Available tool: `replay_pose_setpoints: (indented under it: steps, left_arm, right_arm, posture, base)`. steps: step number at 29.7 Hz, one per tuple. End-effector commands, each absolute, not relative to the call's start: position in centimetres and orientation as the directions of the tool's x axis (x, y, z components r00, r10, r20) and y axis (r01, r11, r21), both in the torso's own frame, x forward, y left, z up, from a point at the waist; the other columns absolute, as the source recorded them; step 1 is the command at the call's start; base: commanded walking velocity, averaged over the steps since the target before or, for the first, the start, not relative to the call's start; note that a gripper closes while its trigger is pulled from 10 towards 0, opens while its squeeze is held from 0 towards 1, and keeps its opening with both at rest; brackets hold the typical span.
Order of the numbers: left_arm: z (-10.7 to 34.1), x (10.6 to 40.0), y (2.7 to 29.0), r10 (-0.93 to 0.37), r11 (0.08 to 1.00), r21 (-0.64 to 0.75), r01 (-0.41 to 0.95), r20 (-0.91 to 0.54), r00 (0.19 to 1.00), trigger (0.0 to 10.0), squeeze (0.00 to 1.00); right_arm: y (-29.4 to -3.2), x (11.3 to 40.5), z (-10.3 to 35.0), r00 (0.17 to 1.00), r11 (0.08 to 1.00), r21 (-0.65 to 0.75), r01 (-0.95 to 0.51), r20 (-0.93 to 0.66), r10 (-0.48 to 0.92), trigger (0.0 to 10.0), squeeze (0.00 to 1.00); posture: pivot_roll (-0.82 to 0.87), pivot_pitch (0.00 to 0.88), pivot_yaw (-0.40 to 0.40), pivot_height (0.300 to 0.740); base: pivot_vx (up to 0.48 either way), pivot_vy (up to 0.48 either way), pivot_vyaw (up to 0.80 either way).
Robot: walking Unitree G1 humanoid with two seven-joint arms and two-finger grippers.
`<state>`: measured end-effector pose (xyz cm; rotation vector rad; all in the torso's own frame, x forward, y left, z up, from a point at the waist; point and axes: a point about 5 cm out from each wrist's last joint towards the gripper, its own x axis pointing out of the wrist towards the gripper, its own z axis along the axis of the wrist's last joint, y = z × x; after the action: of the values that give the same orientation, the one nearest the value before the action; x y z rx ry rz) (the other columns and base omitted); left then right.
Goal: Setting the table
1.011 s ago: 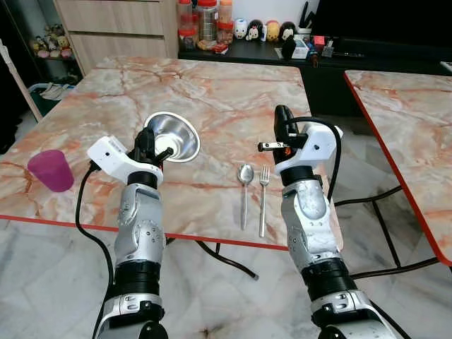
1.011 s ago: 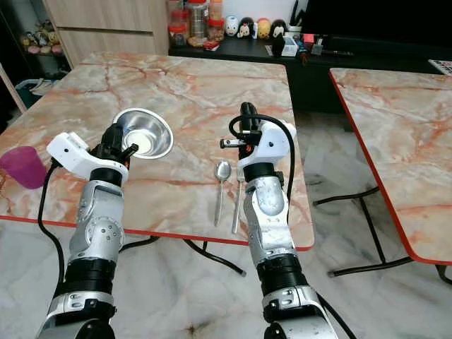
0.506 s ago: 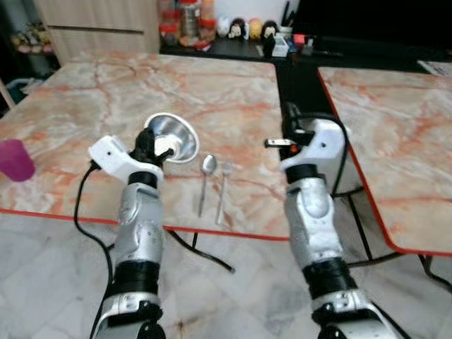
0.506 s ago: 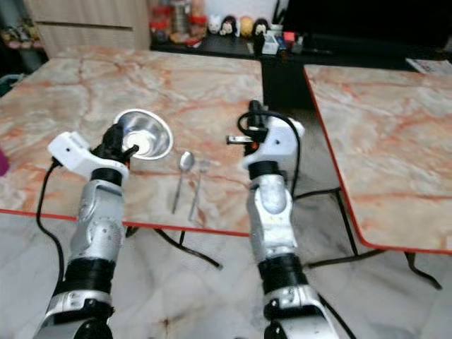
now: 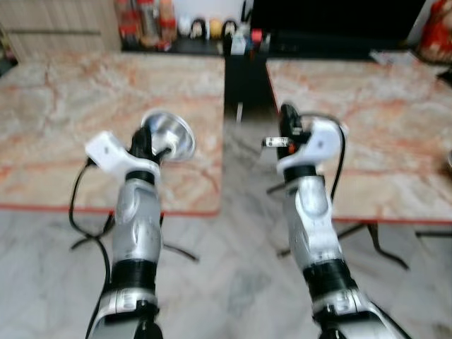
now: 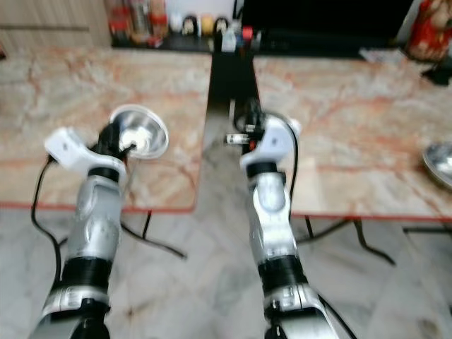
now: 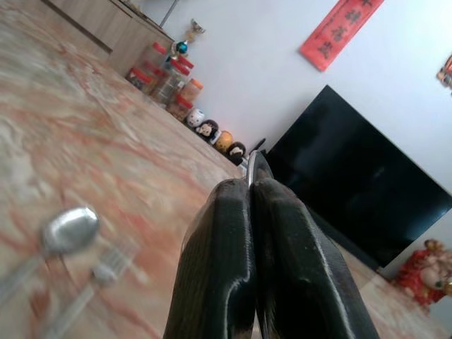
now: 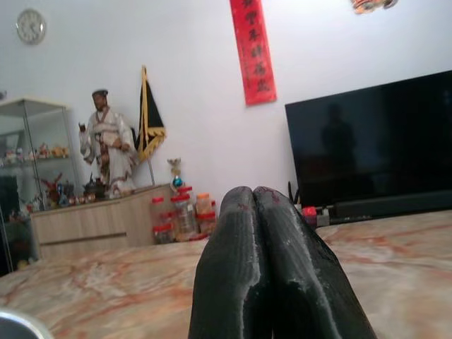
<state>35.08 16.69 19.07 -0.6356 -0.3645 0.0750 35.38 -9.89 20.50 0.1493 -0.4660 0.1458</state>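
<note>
A steel bowl [image 5: 168, 134] is held up on edge over the near part of the left marble table [image 5: 63, 99]. My left gripper [image 5: 150, 144] is shut on its rim. In the left wrist view a thin metal edge of the bowl [image 7: 248, 164] pokes out between the pressed fingers [image 7: 226, 240]. A blurred spoon [image 7: 67, 230] and fork [image 7: 104, 271] lie on the tabletop beyond them. My right gripper [image 5: 286, 119] is raised over the gap between the two tables, shut with nothing in it; its fingers [image 8: 236, 240] press together.
A second marble table [image 5: 367, 99] stands to the right, with a narrow floor gap [image 5: 244, 106] between the tables. Another steel bowl [image 6: 439, 162] sits on its near part. Jars and figurines [image 5: 152, 14] line a dark cabinet behind. The eye views are blurred.
The whole picture has swung to the right, so the whole robot moved right; the purple cup, spoon and fork left the eye views. Both arms keep their pose, bowl still held.
</note>
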Motion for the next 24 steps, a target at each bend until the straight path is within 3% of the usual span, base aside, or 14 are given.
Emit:
replay_pose_setpoints:
  steps: [1, 7, 20, 24]
  left_arm:
    - [19.5, 35.2, 15.8, 0.16, 0.803, -0.593, 0.066, 0.321, 0.933, 10.0, 0.0]
    - [19.4, 35.1, 15.6, 0.158, 0.805, -0.59, 0.067, 0.321, 0.934, 10.0, 0.0]
    - [19.3, 35.0, 15.4, 0.148, 0.812, -0.58, 0.072, 0.324, 0.934, 10.0, 0.0]
    - [19.5, 34.8, 14.2, 0.081, 0.854, -0.508, 0.113, 0.343, 0.936, 10.0, 0.0]
  right_arm:
    - [-10.7, 35.3, 20.5, 0.884, 0.987, 0.081, -0.142, 0.458, 0.09, 10.0, 0.0]
    - [-11.0, 35.4, 20.1, 0.898, 0.99, 0.063, -0.13, 0.431, 0.091, 10.0, 0.0]
    - [-10.5, 35.4, 19.8, 0.902, 0.988, 0.058, -0.143, 0.418, 0.106, 10.0, 0.0]
    - [-10.6, 35.5, 19.5, 0.913, 0.987, 0.082, -0.137, 0.396, 0.094, 10.0, 0.0]
  posture:
    - [0.01, 0.096, -0.011, 0.74]
    - [0.01, 0.099, -0.017, 0.74]
    - [0.02, 0.102, -0.019, 0.74]
    - [0.02, 0.109, -0.018, 0.74]
  base:
    - [0.0, -0.472, 0.0]
    - [0.0, -0.472, 0.52]
    - [0.0, -0.466, 0.11]
    - [0.0, -0.407, 0.0]
